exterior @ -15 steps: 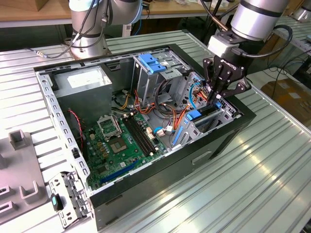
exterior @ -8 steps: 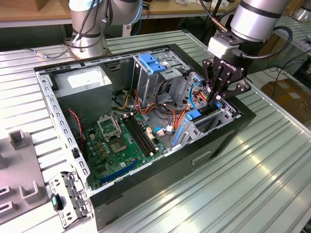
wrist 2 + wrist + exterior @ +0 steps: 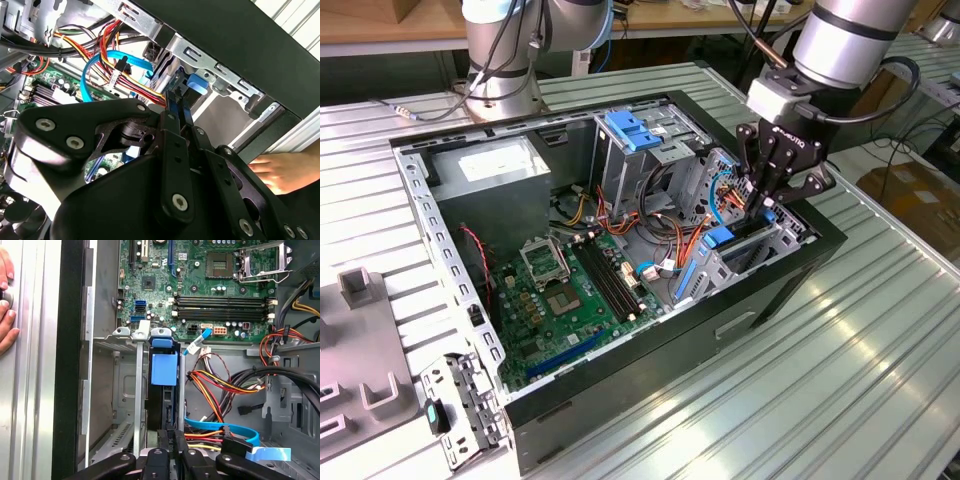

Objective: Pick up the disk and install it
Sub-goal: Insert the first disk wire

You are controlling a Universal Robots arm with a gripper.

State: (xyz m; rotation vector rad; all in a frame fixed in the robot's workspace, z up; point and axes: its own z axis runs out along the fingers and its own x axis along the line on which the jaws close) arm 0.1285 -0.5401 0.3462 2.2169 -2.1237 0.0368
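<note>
At 3 o'clock in the exterior view, the black multi-link gripper (image 3: 768, 200) hangs inside the open black desktop computer case (image 3: 620, 390), over the silver metal drive bay (image 3: 745, 250). Fingers (image 3: 170, 450) look nearly closed around the dark top edge of the flat metal disk with blue plastic carrier end (image 3: 163, 390), which stands upright in the bay slot. Green motherboard (image 3: 555, 300) sits at 9 o'clock of it. A person's hand (image 3: 280, 172) rests outside the case wall.
</note>
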